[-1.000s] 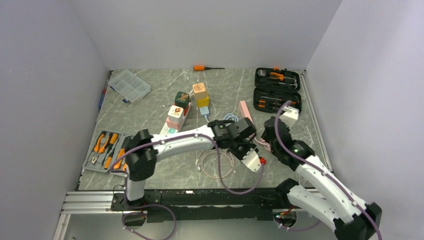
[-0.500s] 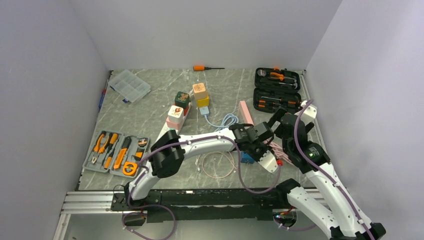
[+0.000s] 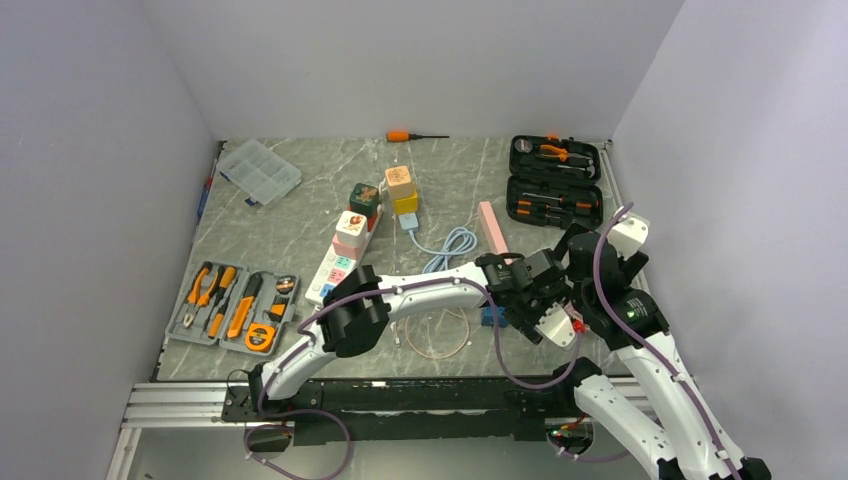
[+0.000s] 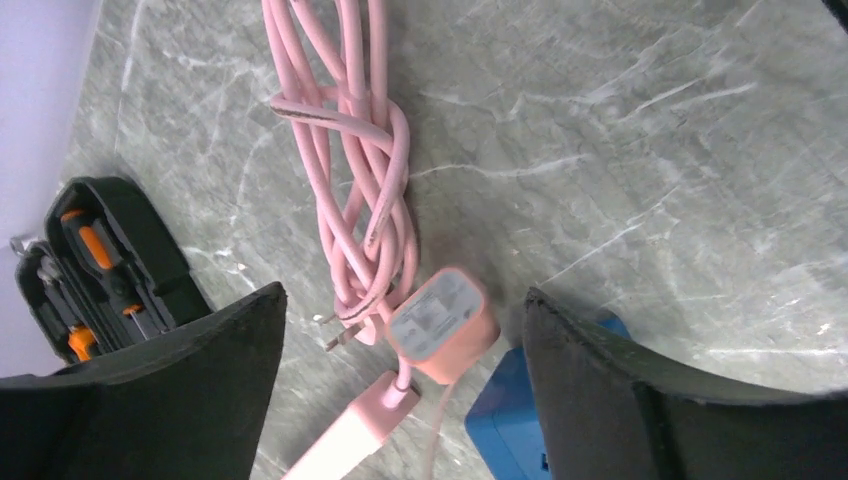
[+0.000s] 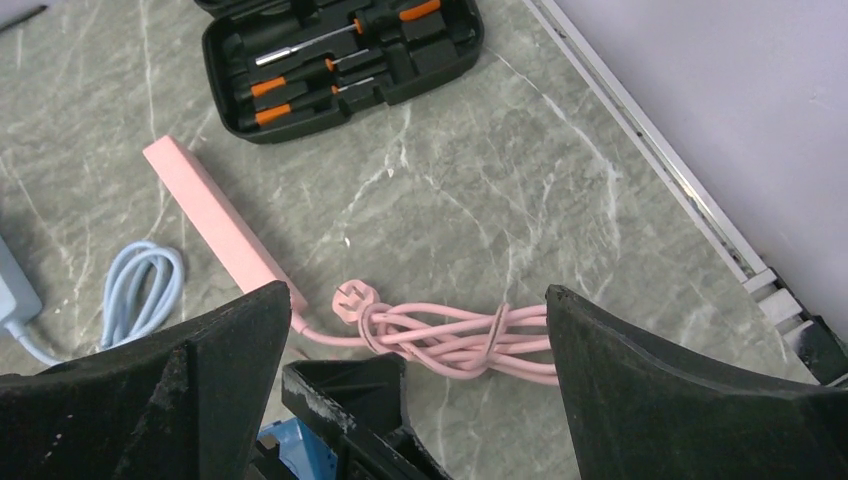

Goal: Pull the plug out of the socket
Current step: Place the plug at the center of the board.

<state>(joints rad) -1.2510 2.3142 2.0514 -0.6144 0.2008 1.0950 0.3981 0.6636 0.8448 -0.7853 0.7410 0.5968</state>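
Left tool [image 4: 405, 335] and right tool [image 5: 420, 335] have opened — pink plug [image 5: 352, 300] lies loose.

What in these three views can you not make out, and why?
- Blue box, left wrist view: cut by the bottom edge and the left arm's finger.
- Tool case, right wrist view: cut by the top edge.
- Pink cable, right wrist view: right end runs behind the right arm's finger.

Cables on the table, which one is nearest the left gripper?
The pink bundled cable, below the left gripper; the light blue coil and thin clear loop lie farther left.
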